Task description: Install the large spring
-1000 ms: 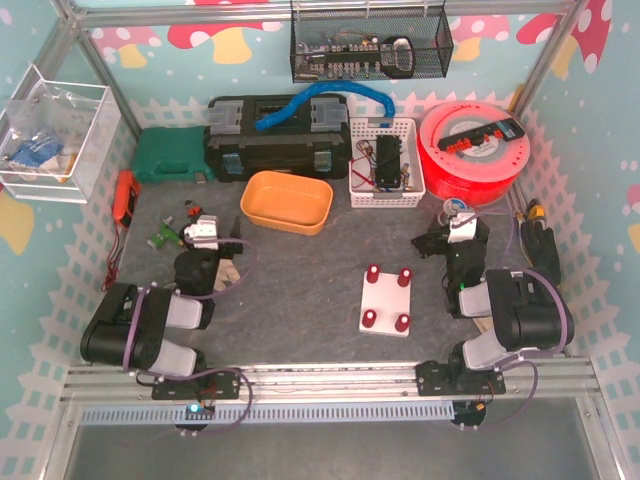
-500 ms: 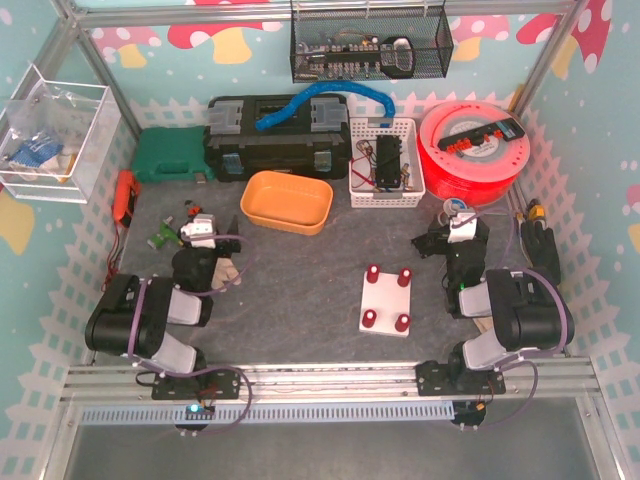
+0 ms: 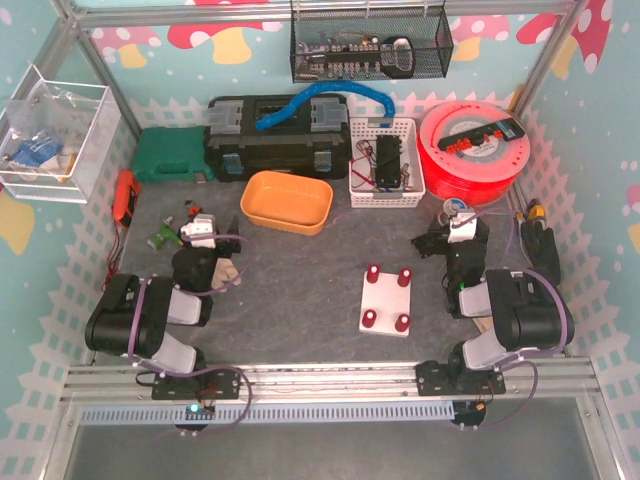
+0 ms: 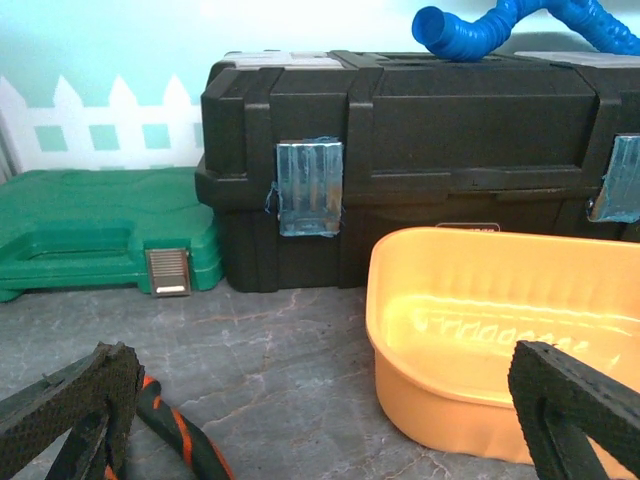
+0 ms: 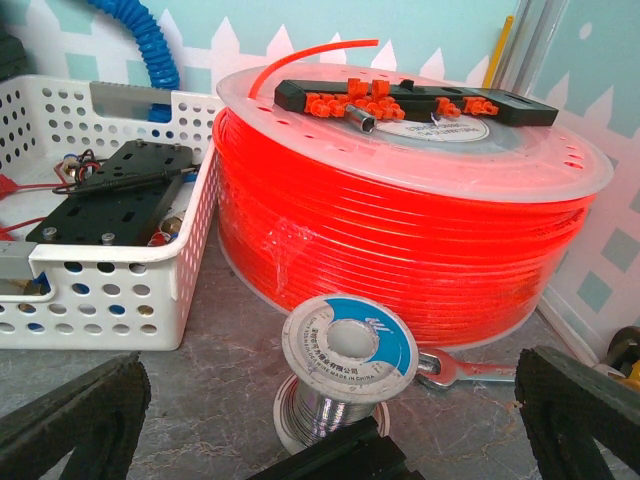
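A white plate [image 3: 386, 300] with four red posts lies on the grey mat right of centre. I cannot make out a large spring in any view. My left gripper [image 3: 205, 246] rests well above the mat at the left, facing the orange tray [image 3: 286, 201]. Its jaws stand wide open and empty in the left wrist view [image 4: 330, 440]. My right gripper [image 3: 455, 240] rests at the right, facing the red filament spool [image 3: 473, 150]. It is wide open and empty in the right wrist view [image 5: 330, 430].
A black toolbox [image 4: 420, 150] and a green case [image 4: 90, 230] stand behind the orange tray [image 4: 500, 340]. A white basket [image 5: 100, 260], a solder spool [image 5: 345, 370] and a wrench [image 5: 460, 370] sit before the right gripper. An orange-black tool handle lies by the left finger.
The left arm has shifted slightly to the left and settled. The right arm has not moved.
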You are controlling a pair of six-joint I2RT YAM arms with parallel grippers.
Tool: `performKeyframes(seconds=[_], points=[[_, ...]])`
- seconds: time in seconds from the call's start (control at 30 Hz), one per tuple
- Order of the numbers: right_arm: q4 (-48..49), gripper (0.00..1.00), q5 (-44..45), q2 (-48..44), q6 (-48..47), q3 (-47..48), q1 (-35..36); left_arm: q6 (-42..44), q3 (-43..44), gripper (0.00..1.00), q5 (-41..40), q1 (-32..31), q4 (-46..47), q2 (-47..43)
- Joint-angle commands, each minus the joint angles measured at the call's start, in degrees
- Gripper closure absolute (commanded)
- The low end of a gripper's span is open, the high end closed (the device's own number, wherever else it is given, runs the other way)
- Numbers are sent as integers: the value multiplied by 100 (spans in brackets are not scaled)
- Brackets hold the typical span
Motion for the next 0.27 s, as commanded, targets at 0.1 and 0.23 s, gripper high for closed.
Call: performKeyframes(seconds=[0.1,0.23], points=[[184,1,-37,-1,-47,-19,-18,-182,190,1,296,141,-118,22],[192,1,-36,-3,-49,-17,-22,-183,179,1,301,155,-121,6]])
